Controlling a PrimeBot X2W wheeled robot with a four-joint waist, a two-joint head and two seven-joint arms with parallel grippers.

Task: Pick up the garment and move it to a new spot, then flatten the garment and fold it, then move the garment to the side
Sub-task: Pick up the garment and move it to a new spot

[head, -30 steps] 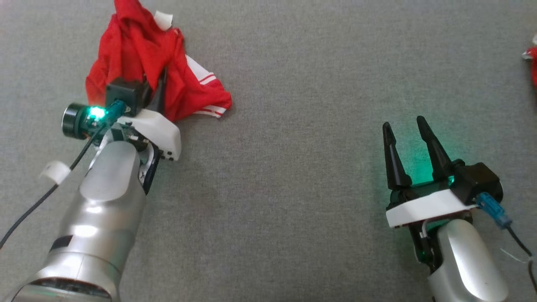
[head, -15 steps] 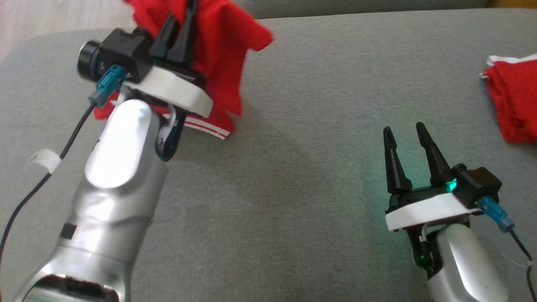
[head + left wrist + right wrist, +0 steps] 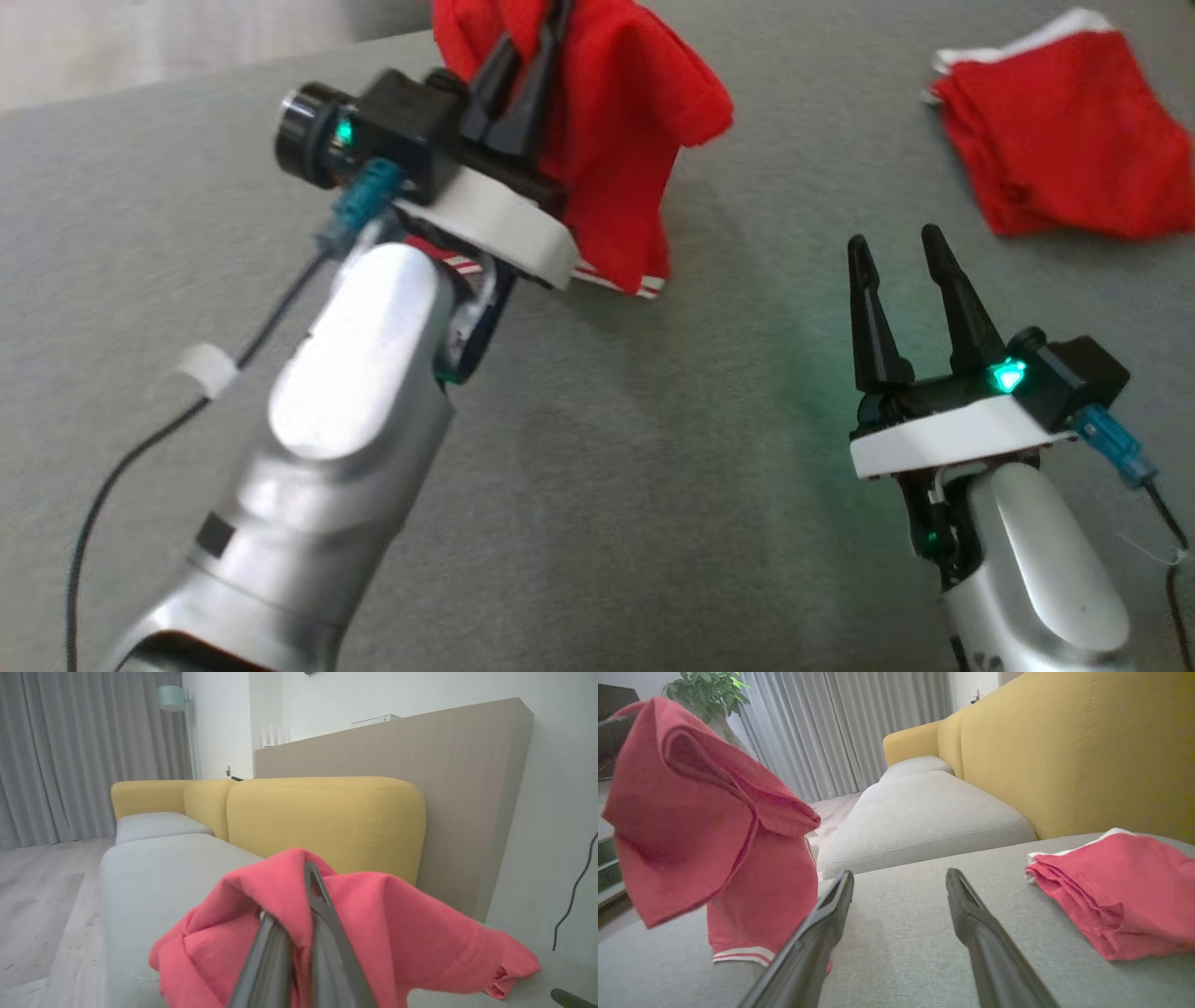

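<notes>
The garment (image 3: pixel 635 140) is red with white stripes at its hem, and it hangs bunched from my left gripper (image 3: pixel 541 28), which is shut on a fold of it above the grey cushion (image 3: pixel 653 485). In the left wrist view the cloth (image 3: pixel 397 933) drapes over both sides of the closed left gripper (image 3: pixel 308 882). Its striped hem reaches down to the cushion surface. My right gripper (image 3: pixel 896 241) stands open and holds nothing at the lower right, low over the cushion. The right wrist view shows the hanging garment (image 3: pixel 691 826) to the left of the right gripper (image 3: pixel 900 875).
A second red cloth (image 3: pixel 1064 159) lies folded on the cushion at the far right, seen also in the right wrist view (image 3: pixel 1120 886). A yellow backrest (image 3: pixel 1064 756) runs behind the seat. The cushion's edge and the wooden floor (image 3: pixel 140 47) lie at the upper left.
The left gripper has lifted the garment off the cushion and carried it rightward. The head camera has tilted up, bringing the folded cloth into view. The right gripper has moved up a little and stayed open.
</notes>
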